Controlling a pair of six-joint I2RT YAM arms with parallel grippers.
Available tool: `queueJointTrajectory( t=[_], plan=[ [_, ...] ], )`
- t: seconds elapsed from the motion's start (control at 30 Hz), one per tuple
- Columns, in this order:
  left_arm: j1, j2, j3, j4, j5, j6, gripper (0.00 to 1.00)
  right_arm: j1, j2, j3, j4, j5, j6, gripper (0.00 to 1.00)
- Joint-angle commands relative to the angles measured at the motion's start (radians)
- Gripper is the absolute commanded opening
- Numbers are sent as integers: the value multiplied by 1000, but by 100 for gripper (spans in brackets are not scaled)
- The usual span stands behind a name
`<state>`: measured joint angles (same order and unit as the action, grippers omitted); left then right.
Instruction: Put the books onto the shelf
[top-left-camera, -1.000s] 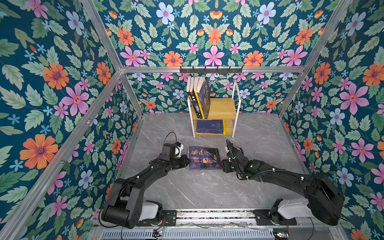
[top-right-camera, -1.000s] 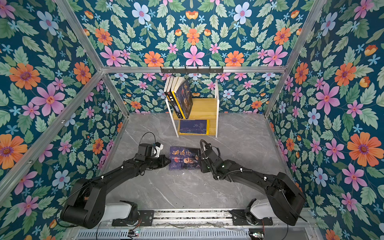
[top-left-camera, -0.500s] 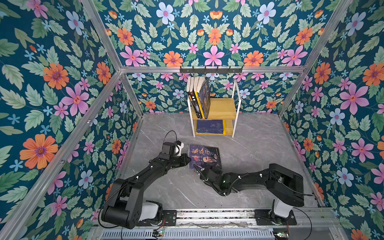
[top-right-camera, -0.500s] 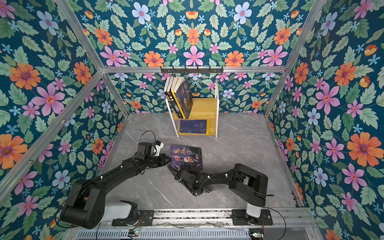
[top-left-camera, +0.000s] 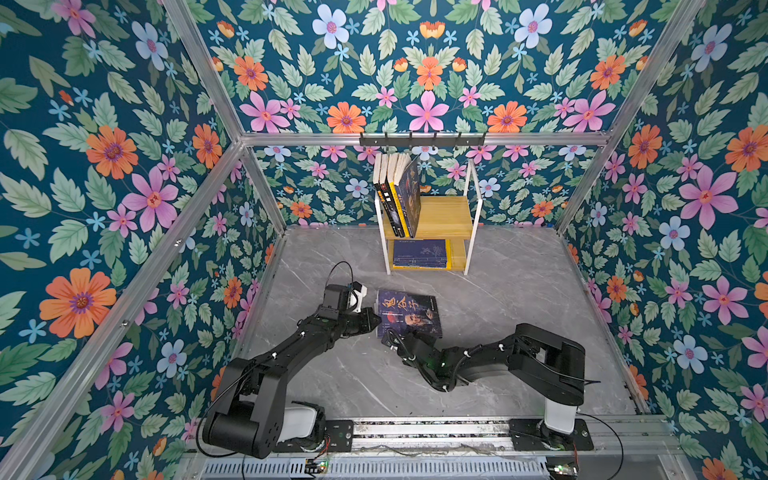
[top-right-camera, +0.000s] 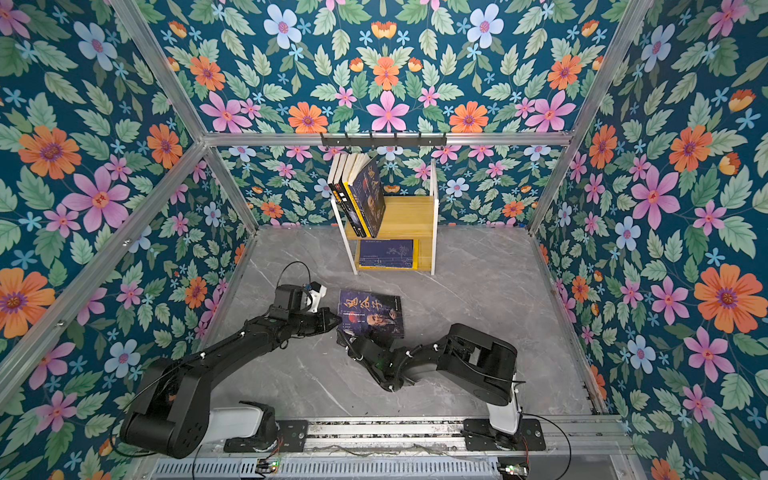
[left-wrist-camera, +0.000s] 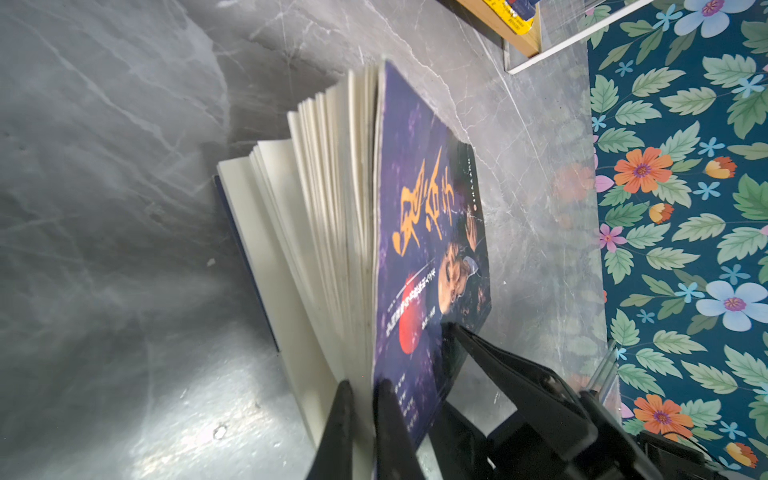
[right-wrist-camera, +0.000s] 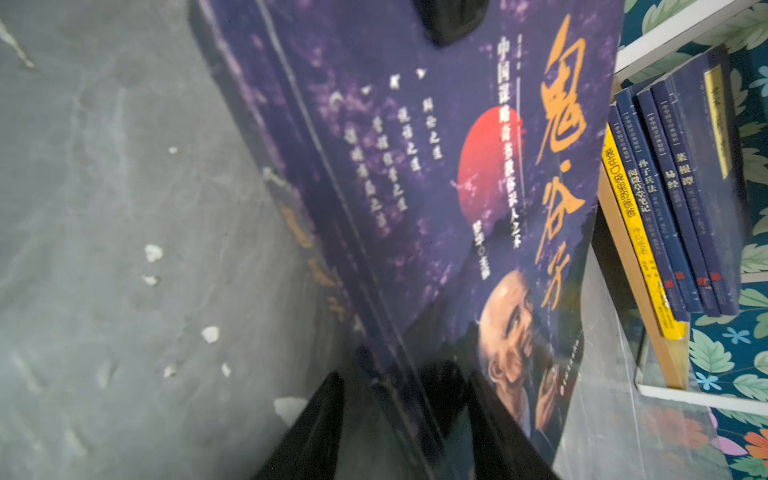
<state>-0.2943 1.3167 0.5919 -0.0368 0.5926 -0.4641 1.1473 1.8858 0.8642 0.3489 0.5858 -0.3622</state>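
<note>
Portrait-cover paperback (top-left-camera: 409, 311): likely limp, pages fanning; left gripper (left-wrist-camera: 365, 386) pinches its cover, right gripper (right-wrist-camera: 403, 376) straddles a corner, clamp unclear; best gripped through full thickness.

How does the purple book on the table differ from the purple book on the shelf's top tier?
The table book lies on the grey table, pages fanned open; the shelf book stands tilted against other books on the top board of the shelf. The left hand pinches the table book's cover; no hand touches the shelf book. Both show dark purple-blue covers.
</note>
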Motion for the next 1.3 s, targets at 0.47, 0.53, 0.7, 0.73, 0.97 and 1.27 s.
queueJointTrajectory(
  t=[0.47,0.53,0.7,0.73,0.97,1.27],
  plan=[
    [86,-96,-29,41,1,8,41,-14,-7,-24,75,-9,-20,0],
    [119,-111,-27,46,2,11,45,-14,-20,-29,73,-7,-21,0],
    [214,-154,-32,51,-24,25,52,-14,-54,-48,75,6,-19,0],
    [230,-162,-37,56,-25,25,53,-14,-58,-55,83,6,-15,0],
    [312,-208,-65,78,-36,51,68,-14,-105,-80,77,8,19,0],
    [375,-221,-63,128,-9,182,90,-14,-190,-110,71,0,62,0]
  ],
)
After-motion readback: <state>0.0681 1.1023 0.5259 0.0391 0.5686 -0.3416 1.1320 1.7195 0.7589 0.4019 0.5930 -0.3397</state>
